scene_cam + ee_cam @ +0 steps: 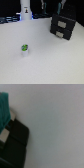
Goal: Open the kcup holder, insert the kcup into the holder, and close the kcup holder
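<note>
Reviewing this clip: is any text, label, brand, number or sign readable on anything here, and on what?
None can be read; both views are too blurred and small.
Kcup holder: two pale handles on its black drawer fronts, no lettering visible.
Kcup: green top, nothing readable.
White bottle: dark marks, too blurred to tell whether they are text.
Wrist view: a teal and black shape at the edge, no text.

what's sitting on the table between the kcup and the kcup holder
Nothing visible. The kcup sits alone on the white table, and the stretch of surface up to the kcup holder is bare. The holder's drawers look shut.
</note>
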You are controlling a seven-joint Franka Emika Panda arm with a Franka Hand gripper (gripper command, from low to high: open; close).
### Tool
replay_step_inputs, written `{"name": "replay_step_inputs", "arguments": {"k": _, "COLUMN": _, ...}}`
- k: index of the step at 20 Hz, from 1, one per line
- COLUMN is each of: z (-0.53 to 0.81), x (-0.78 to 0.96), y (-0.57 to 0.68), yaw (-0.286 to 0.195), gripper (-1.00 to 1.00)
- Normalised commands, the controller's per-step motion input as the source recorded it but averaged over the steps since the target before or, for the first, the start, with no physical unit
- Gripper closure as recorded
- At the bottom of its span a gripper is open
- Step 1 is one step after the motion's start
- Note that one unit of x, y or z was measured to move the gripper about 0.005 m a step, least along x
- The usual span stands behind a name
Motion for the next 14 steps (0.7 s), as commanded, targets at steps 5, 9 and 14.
{"name": "replay_step_inputs", "arguments": {"k": 5, "z": -0.11, "x": -0.32, "y": 0.70, "yaw": -0.174, "gripper": -1.00}}
{"name": "replay_step_inputs", "arguments": {"k": 9, "z": -0.18, "x": -0.30, "y": 0.67, "yaw": -0.172, "gripper": -1.00}}
{"name": "replay_step_inputs", "arguments": {"k": 14, "z": -0.29, "x": -0.25, "y": 0.62, "yaw": -0.175, "gripper": -1.00}}
